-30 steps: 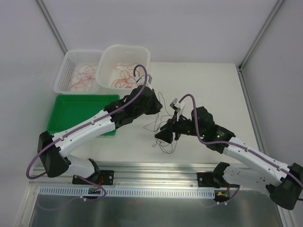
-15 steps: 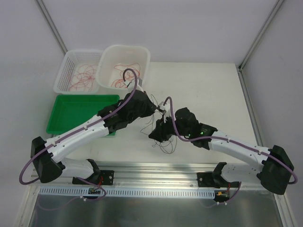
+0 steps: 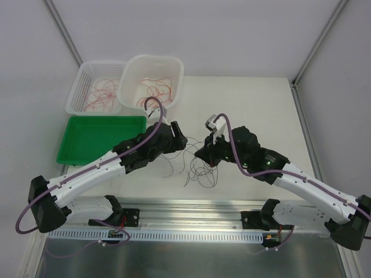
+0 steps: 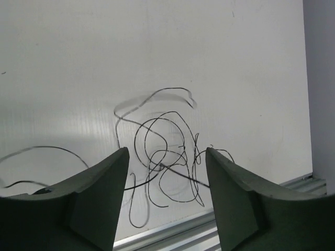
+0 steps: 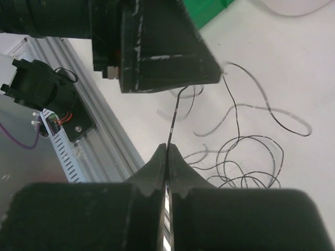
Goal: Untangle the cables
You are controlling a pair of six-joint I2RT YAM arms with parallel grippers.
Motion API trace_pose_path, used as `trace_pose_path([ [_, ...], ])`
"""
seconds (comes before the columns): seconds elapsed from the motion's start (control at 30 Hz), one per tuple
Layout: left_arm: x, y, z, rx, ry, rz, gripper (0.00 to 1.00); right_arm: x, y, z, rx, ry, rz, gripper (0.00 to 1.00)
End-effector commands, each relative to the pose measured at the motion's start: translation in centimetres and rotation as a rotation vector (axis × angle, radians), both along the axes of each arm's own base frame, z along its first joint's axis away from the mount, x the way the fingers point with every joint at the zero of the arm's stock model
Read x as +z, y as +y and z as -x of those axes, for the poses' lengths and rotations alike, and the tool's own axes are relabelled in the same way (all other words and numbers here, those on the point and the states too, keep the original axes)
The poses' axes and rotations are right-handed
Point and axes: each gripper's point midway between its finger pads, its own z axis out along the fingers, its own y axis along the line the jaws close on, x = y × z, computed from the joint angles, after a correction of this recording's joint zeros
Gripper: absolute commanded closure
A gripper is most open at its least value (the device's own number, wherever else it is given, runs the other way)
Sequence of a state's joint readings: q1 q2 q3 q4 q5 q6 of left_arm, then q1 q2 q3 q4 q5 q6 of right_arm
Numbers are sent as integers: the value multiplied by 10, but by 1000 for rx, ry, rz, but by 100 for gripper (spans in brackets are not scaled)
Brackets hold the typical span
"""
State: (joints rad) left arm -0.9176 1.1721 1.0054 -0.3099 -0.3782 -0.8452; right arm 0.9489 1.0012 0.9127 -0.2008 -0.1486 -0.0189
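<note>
A loose tangle of thin black cables (image 3: 200,171) lies on the white table between the two arms. My right gripper (image 3: 203,154) is shut on one black cable (image 5: 176,112), which runs taut from its closed tips (image 5: 167,147) up toward the left gripper's dark body (image 5: 157,47). My left gripper (image 3: 179,141) hangs open above the tangle (image 4: 167,157). Its two fingers (image 4: 104,188) stand well apart, and a black strand passes loosely between them without being pinched. More cables, red and orange, lie in the two bins at the back left.
A white bin (image 3: 134,68) and a white mesh basket (image 3: 83,75) hold red cables at the back left. A green tray (image 3: 93,139) lies in front of them, under the left arm. The metal rail (image 3: 185,204) runs along the near table edge, close to the tangle.
The left gripper has opened and pulled back toward the near left. The right gripper has shut on a black cable. The tangle has spread out on the table.
</note>
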Motion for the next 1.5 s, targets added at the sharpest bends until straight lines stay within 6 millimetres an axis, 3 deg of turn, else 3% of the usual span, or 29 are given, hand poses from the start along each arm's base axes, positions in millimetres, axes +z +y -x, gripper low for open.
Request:
trace_pose_path([
  [0.0, 21, 16, 5, -8, -108, 9, 38, 10, -19, -5, -47, -51, 68, 99],
  [0.03, 12, 21, 8, -12, -110, -4, 25, 10, -21, -4, -49, -48, 78, 99],
  [0.1, 21, 26, 15, -49, -165, 23, 17, 14, -21, -5, -52, -50, 76, 99],
  [0.13, 14, 25, 16, -68, -188, 38, 11, 14, -22, -5, -53, -46, 79, 99],
  [0.2, 18, 24, 27, -152, -248, 62, 9, 19, -21, -6, -56, -48, 75, 99],
  [0.27, 11, 26, 34, -187, -283, 74, 8, 20, -22, -6, -65, -44, 86, 99],
  [0.3, -4, 26, 40, -228, -267, 57, 7, 24, -22, -8, -69, -48, 84, 99],
  [0.5, -20, 18, 50, -339, -300, 28, 2, 34, -35, -9, -99, -64, 117, 99],
  [0.67, -20, 15, 50, -379, -337, 12, 1, 68, -70, -17, -221, -161, 152, 99],
  [0.8, -21, 19, 43, -335, -348, -3, 1, 98, -114, -15, -334, -243, 152, 99],
  [0.97, -29, 24, 33, -258, -314, -17, 1, 114, -169, -19, -548, -304, 165, 99],
  [1.1, -40, 15, 26, -250, -268, -46, 2, 109, -192, -17, -626, -318, 175, 99],
  [1.17, -56, 6, 25, -282, -218, -79, 2, 99, -200, -20, -673, -314, 210, 99],
  [1.23, -57, -9, 27, -338, -190, -68, 2, 87, -205, -24, -707, -311, 253, 99],
  [1.27, -71, -16, 26, -356, -145, -90, 2, 83, -206, -26, -721, -306, 265, 99],
  [1.33, -72, -31, 25, -383, -113, -76, 2, 71, -208, -30, -748, -303, 300, 99],
  [1.4, -87, -46, 22, -408, -63, -107, 3, 61, -208, -35, -772, -294, 322, 99],
  [1.43, -103, -51, 21, -417, -26, -140, 4, 51, -208, -37, -775, -281, 339, 99],
  [1.47, -99, -59, 16, -420, -25, -140, 5, 44, -208, -40, -788, -266, 353, 99],
])
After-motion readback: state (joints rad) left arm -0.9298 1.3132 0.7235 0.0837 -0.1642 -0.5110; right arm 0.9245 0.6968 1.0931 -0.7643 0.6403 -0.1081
